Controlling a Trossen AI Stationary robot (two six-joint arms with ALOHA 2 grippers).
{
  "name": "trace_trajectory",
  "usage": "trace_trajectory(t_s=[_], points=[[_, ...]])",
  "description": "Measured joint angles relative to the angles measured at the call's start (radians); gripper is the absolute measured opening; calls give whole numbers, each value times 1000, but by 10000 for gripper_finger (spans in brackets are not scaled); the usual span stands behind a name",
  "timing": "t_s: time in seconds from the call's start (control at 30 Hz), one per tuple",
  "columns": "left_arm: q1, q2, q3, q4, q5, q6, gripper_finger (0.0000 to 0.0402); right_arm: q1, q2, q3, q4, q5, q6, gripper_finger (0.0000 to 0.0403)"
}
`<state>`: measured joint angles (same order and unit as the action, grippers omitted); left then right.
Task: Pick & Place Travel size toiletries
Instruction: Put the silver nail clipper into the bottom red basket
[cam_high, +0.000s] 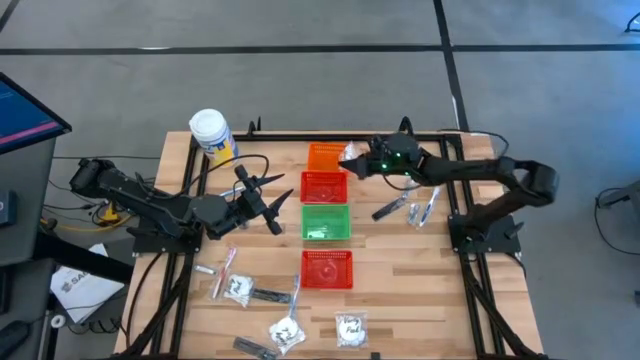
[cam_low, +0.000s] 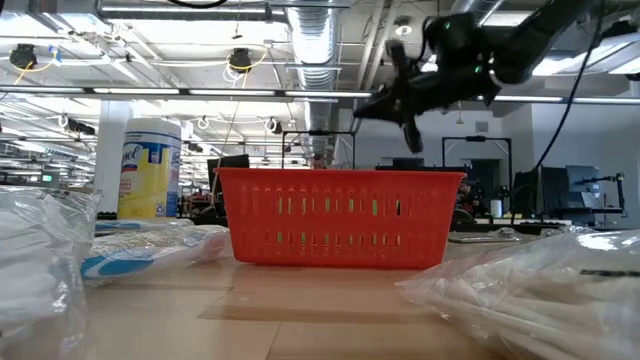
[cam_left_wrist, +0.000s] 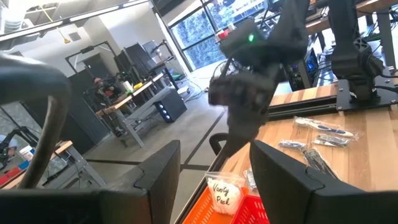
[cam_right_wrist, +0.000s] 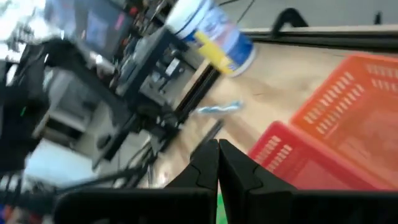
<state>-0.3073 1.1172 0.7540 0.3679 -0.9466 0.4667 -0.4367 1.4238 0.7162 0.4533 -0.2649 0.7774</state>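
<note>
- open workshop behind; wooden table (cam_high: 400, 270).
- four mesh baskets (cam_high: 326, 187) in a row down the table's middle.
- toiletries (cam_high: 285, 328) mostly unsorted along the near edge, a few (cam_high: 415, 208) by the right arm; a sachet (cam_left_wrist: 224, 194) sits in the orange basket.
- right gripper (cam_right_wrist: 217, 163) fingers together, empty, above the orange basket.
- left gripper (cam_high: 268, 198) fingers apart, beside the red basket.

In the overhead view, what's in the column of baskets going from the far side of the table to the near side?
Orange basket → red basket → green basket → second red basket, set a little apart from the rest.
</note>
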Motion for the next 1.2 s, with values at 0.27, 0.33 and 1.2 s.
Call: trace_trajectory(t_s=[0.27, 0.33, 1.2], points=[[0, 0, 0, 1, 0, 0, 186, 107, -154, 0, -398, 40, -40, 2], [0, 0, 0, 3, 0, 0, 186, 163, -167, 0, -436, 86, -75, 1], [0, 0, 0, 12, 12, 0, 186, 261, -337, 0, -904, 453, -586, 1]])
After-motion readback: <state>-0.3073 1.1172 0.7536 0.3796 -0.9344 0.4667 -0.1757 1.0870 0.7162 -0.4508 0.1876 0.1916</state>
